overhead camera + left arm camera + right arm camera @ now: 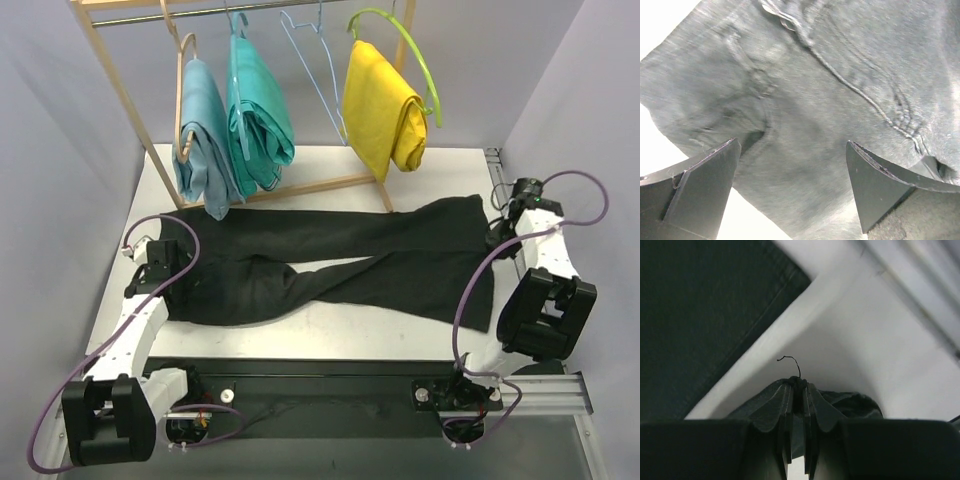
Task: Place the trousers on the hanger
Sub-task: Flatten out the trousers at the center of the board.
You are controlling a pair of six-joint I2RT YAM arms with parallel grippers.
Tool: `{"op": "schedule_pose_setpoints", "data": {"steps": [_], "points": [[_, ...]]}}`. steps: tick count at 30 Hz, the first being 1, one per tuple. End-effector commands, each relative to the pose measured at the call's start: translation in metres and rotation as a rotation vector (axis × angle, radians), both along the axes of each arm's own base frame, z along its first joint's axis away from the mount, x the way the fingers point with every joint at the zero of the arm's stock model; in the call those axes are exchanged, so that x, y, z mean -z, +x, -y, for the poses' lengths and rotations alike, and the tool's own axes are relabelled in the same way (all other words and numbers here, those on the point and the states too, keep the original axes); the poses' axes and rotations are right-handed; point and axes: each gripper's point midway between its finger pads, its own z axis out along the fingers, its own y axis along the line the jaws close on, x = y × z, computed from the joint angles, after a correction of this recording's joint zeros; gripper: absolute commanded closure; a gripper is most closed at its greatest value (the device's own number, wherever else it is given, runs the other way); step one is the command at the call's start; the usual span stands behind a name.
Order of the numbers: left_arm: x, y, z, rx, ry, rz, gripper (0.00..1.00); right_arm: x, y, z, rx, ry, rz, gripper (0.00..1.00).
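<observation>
across the middle of the white bench [330,335] the black trousers [330,265] lie flat, not yet lifted. their long axis runs from 9 o'clock to 3 o'clock in the overhead view. the waist end points toward 9 o'clock and the two leg ends toward 3 o'clock, the nearer leg angling off toward 4 o'clock.

the light-blue wire hanger [315,70] hangs bare on the rail [200,12] at 12 o'clock, between the teal garment [258,110] and the yellow garment [380,110], well apart from the trousers.

the right gripper [797,385] is closed at the 3 o'clock end, pinching a small fold of dark fabric at a leg hem, with a loose thread poking up past its tips. the left gripper [792,145] hovers over the waist end with its jaws wide apart, holding nothing.

by my reading the task is only at its first grasp. taking hold of the waist end, lifting the trousers and draping them over the hanger's bottom wire are all left to do.
</observation>
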Motion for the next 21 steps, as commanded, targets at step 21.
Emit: {"op": "schedule_pose_setpoints", "data": {"steps": [21], "points": [[0.012,-0.08,-0.041,-0.423,0.011,-0.191,0.06,-0.001,0.018,0.043,0.12,0.06,-0.015,1.0]]}}
